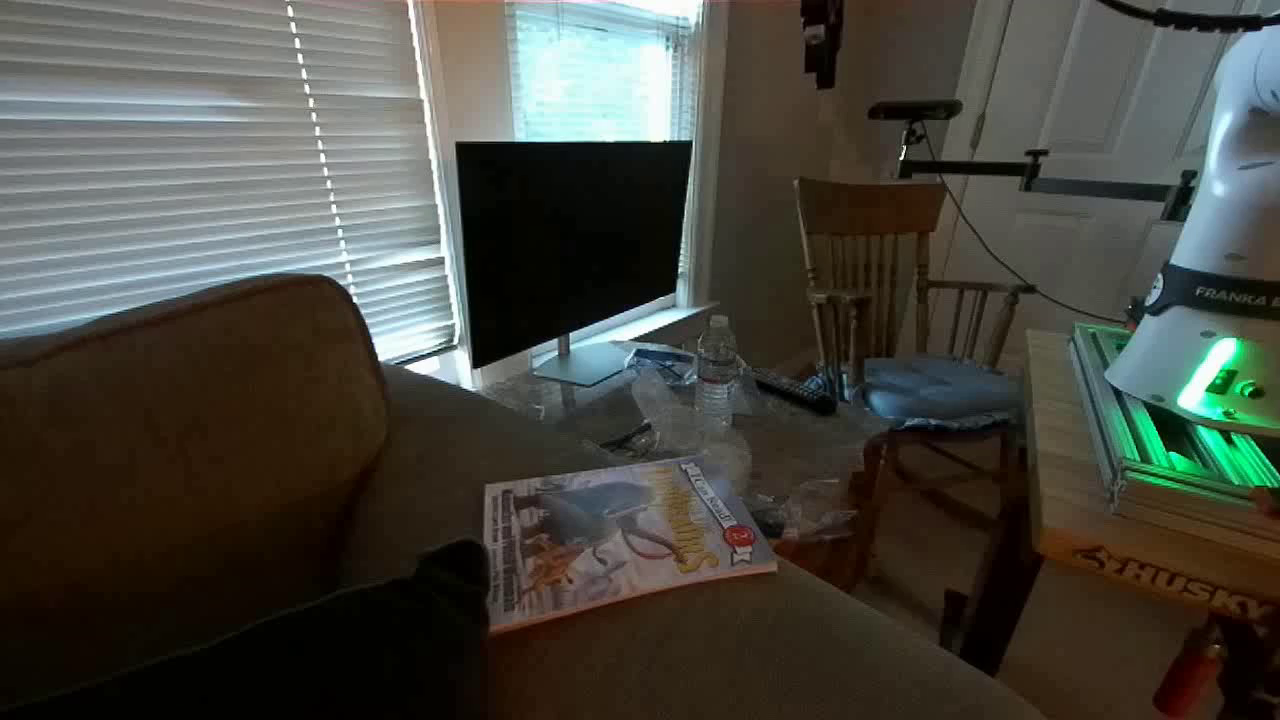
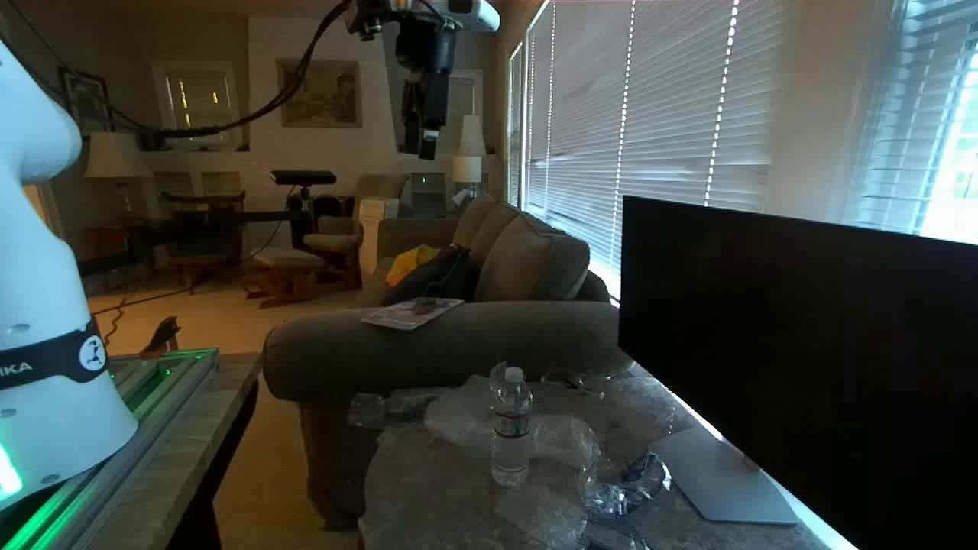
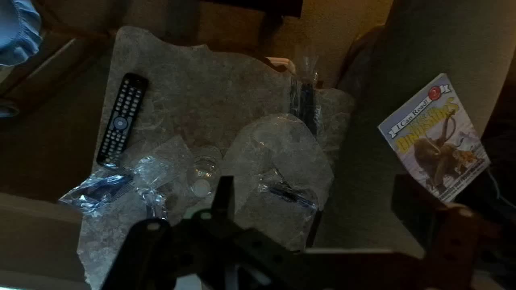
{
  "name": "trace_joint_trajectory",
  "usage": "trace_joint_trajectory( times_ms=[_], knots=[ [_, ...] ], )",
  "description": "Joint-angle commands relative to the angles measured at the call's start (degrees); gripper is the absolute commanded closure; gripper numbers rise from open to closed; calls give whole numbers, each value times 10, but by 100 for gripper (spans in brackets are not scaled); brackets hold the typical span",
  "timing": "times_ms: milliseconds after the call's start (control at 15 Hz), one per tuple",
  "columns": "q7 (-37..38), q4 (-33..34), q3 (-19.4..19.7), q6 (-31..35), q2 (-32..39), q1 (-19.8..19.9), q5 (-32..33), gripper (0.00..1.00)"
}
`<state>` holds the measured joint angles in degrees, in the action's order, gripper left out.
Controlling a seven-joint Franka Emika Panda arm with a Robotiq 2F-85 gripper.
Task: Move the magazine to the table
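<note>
The magazine (image 1: 625, 540) lies flat on the arm of the olive-brown couch (image 1: 790, 655); it also shows in an exterior view (image 2: 412, 313) and at the right of the wrist view (image 3: 437, 139). The table (image 2: 435, 496) stands beside the couch arm; its shiny, covered top fills the middle of the wrist view (image 3: 181, 84). My gripper (image 2: 425, 145) hangs high above the table and couch arm, pointing down. In the wrist view its fingers (image 3: 314, 185) are wide apart with nothing between them. Its fingertips also show at the top of an exterior view (image 1: 822, 70).
On the table stand a water bottle (image 2: 510, 428) and a monitor (image 2: 795, 367). A remote (image 3: 122, 121) and crumpled clear plastic wrap (image 3: 282, 149) lie there too. A wooden chair (image 1: 870, 215) stands beside the table. A dark pillow (image 1: 400, 630) lies near the magazine.
</note>
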<state>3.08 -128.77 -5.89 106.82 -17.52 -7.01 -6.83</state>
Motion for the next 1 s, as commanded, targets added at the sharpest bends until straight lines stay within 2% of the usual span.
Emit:
trace_joint_trajectory(
  times_ms=[0, 600, 933],
  knots=[
    [0, 1, -3, -1, 0, 2, -1, 0],
    [0, 1, -3, -1, 0, 2, -1, 0],
    [-43, 2, -18, 38, 54, -24, -24, 0]
  ],
)
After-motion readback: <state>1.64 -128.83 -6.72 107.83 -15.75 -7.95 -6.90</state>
